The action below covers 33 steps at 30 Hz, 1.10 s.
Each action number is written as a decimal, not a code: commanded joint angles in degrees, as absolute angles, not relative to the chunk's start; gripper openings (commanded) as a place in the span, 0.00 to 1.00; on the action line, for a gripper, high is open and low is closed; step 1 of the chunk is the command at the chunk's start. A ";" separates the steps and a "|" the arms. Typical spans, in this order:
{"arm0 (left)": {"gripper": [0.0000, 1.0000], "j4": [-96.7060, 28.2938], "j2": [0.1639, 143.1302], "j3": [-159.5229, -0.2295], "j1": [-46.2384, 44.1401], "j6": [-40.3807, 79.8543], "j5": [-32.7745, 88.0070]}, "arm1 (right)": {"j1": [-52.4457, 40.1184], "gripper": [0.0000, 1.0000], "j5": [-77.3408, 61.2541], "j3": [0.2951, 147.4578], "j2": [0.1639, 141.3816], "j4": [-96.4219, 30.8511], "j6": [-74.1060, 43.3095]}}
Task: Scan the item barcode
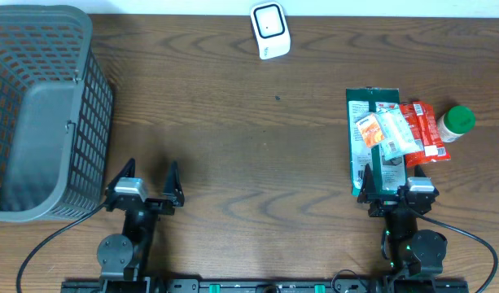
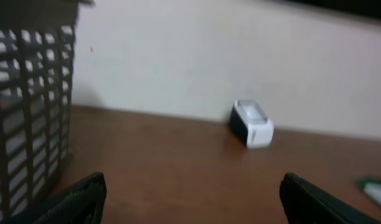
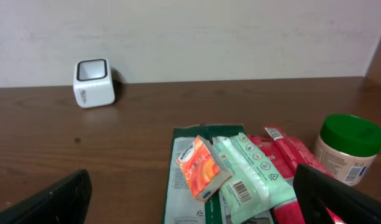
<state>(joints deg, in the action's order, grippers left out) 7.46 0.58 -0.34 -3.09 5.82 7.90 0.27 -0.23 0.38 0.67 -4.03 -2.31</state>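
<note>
Right now both my claws hang wide open and empty, left gripper at seven o'clock, right gripper at five over the green flat packet. I'd pinch the small orange barcoded pouch by its edges, label outward, toward the white cube scanner at twelve. Grey slatted plastic basket sits clear at nine; the red sachets and green-capped jar crowd at three.

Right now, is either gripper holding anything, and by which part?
Nothing is held. The left gripper and right gripper both stand open and empty.

Left gripper and right gripper gape wide, holding nothing.
</note>
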 commanded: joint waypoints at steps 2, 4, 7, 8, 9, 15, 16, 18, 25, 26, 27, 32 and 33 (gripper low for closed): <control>0.89 4.21 0.10 -0.23 -2.85 0.58 10.07 | -0.43 0.99 -0.51 0.30 0.32 -4.29 -1.63; 0.90 2.74 0.10 -0.23 -2.85 0.60 10.07 | -0.43 0.99 -0.51 0.30 0.32 -4.29 -1.63; 0.89 0.73 0.10 -0.23 -2.85 0.56 9.82 | -0.43 0.99 -0.51 0.30 0.32 -4.29 -1.63; 0.90 0.12 0.10 -0.23 -2.85 0.38 9.78 | -0.43 0.99 -0.51 0.30 0.32 -4.29 -1.63; 0.90 -0.25 0.10 -0.23 -2.85 0.36 9.61 | -0.43 0.99 -0.51 0.30 0.32 -4.29 -1.63; 0.89 -3.20 0.10 -0.23 -2.85 0.45 9.43 | -0.43 0.99 -0.51 0.30 0.32 -4.29 -1.63; 0.90 -3.25 0.10 -0.23 -2.85 0.45 9.47 | -0.43 0.99 -0.51 0.32 0.32 -4.29 -1.63; 0.90 -3.18 0.10 -0.23 -2.85 0.45 9.45 | -0.43 0.99 -0.51 0.30 0.32 -4.29 -1.63; 0.89 -3.18 0.10 -0.23 -2.85 0.45 9.45 | -0.43 0.99 -0.51 0.30 0.32 -4.29 -1.63; 0.89 -3.18 0.10 -0.23 -2.85 0.45 9.45 | -0.43 0.99 -0.51 0.30 0.32 -4.29 -1.63; 0.89 -3.18 0.10 -0.23 -2.85 0.45 9.45 | -0.43 0.99 -0.51 0.32 0.32 -4.29 -1.63; 0.89 -3.18 0.21 -0.23 -2.85 0.45 9.45 | -0.43 0.99 -0.51 0.30 0.32 -4.29 -1.63; 0.89 -3.18 0.21 -0.23 -2.85 0.45 9.45 | -0.43 0.99 -0.51 0.30 0.32 -4.29 -1.65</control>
<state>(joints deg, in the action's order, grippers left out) -0.47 0.58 -0.69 -3.09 1.41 8.64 0.27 -0.25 0.38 0.67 -4.05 -2.33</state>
